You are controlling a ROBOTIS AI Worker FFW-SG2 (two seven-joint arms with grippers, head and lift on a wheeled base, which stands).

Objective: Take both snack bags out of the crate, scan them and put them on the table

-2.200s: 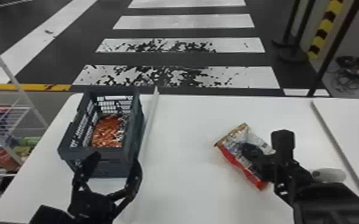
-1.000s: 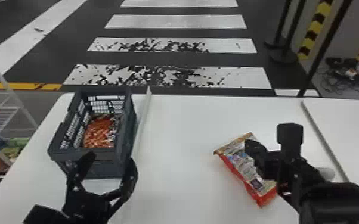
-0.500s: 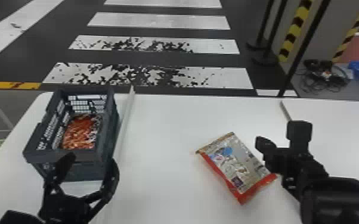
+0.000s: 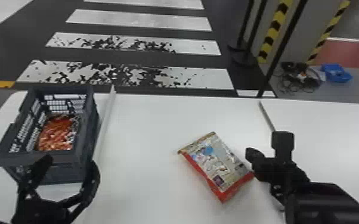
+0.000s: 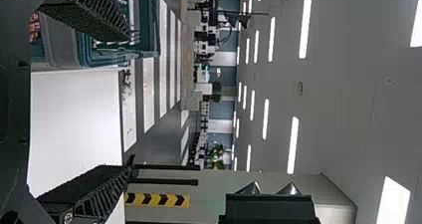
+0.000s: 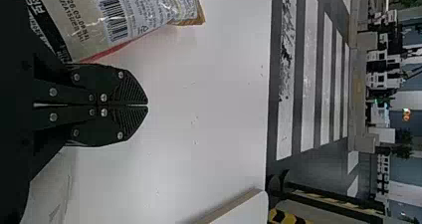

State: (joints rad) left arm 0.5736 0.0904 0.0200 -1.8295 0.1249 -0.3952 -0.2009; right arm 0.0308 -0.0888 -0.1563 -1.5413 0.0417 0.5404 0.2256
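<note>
Red-edged snack bag (image 4: 216,165) is lying right of the crate (image 4: 89,140), right tool (image 6: 148,105), fingers together, withdrawing rightward, suggesting placement finished; orange bag (image 4: 55,135) is awaiting removal inside, left tool (image 4: 70,163) hovering crate-side, fingers apart.

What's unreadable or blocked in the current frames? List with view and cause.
- Snack bag on the table: right wrist view, cut off by the top edge and partly behind the right gripper; head view, fine print too small.
- Snack bag in the crate: head view, near end behind the crate's near wall, underside face-down.
- Crate: left wrist view, cut off by the top edge, partly behind the left gripper.
</note>
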